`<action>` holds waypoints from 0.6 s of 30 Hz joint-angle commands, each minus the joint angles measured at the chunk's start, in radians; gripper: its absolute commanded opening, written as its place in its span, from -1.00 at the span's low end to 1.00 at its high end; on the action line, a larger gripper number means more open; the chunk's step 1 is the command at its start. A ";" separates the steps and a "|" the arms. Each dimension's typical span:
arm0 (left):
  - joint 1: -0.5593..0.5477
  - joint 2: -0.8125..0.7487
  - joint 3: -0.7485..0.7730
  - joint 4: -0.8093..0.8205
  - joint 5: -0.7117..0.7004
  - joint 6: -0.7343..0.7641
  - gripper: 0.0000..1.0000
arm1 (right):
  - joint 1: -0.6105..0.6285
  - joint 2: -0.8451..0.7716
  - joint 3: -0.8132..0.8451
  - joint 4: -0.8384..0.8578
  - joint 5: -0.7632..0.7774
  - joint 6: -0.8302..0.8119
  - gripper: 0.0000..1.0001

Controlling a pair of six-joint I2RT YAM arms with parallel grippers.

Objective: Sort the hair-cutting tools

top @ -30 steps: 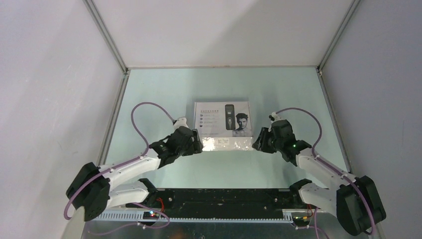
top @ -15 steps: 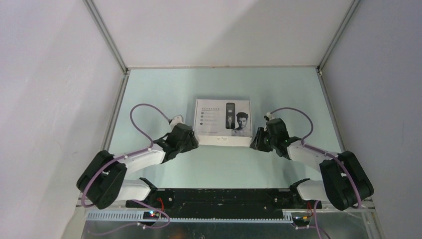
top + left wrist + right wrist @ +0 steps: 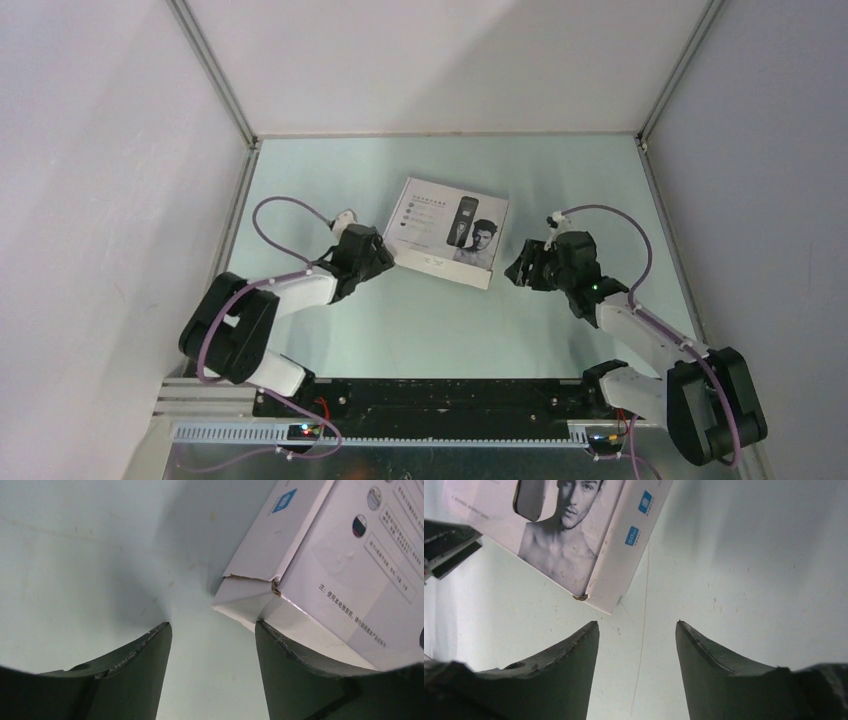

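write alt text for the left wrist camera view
A white printed box fills the upper right, one dented corner pointing down toward the camera, over a pale green table. Two dark jaws stand open at the bottom edge, the box's corner just above one of them; contact cannot be told.

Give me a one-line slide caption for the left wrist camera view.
Left pincer open above the pale table, one finger beside the dented corner of the white printed box.
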 commanded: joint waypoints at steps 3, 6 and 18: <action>0.106 0.097 0.029 0.053 0.010 0.046 0.41 | -0.022 0.068 0.131 0.081 -0.048 -0.122 0.45; 0.133 0.085 0.026 0.087 0.046 0.056 0.44 | -0.032 0.167 0.259 0.085 -0.039 -0.171 0.53; 0.134 -0.047 -0.091 0.201 0.168 -0.023 0.25 | -0.088 0.785 0.837 0.098 -0.116 -0.252 0.59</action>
